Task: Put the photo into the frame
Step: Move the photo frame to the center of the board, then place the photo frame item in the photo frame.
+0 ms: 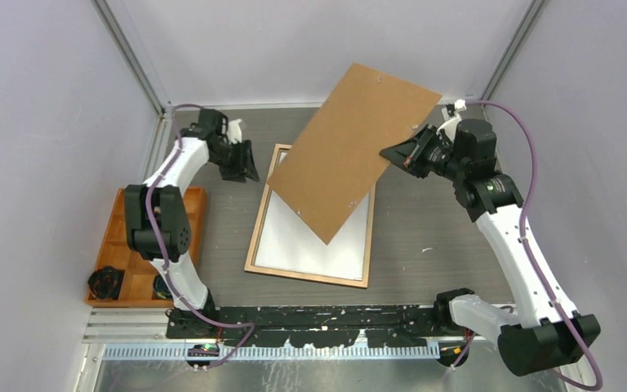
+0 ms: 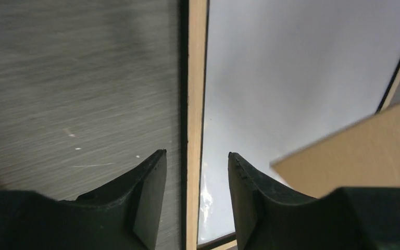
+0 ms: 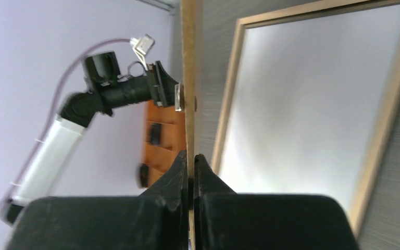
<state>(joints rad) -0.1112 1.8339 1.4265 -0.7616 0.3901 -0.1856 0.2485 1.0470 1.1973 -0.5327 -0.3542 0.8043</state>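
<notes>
Item: large thin-railed rectangular frame (image 1: 262, 210), light wood-coloured back uppermost, lying flat on the grey brushed table (image 1: 433, 220) near its middle. A flat white rectangular sheet (image 1: 310, 237) fills its opening; whether this is the photo lying face down cannot be told. Plain brown rectangular backing board (image 1: 351, 147), tilted and raised, overlaps the frame's far right corner, its low corner over the white sheet. Right gripper (image 1: 389, 153): fingers pressed together on the board's right edge, seen edge-on in the wrist view (image 3: 191, 156). Left gripper (image 1: 249, 165): at the frame's far left corner, fingers apart and holding nothing; in the wrist view (image 2: 196, 153) the frame's left rail runs between them, contact not discernible. Orange compartmented tray (image 1: 114, 224) at the table's left edge, holding dark coiled items (image 1: 106, 282) in its near compartments.
</notes>
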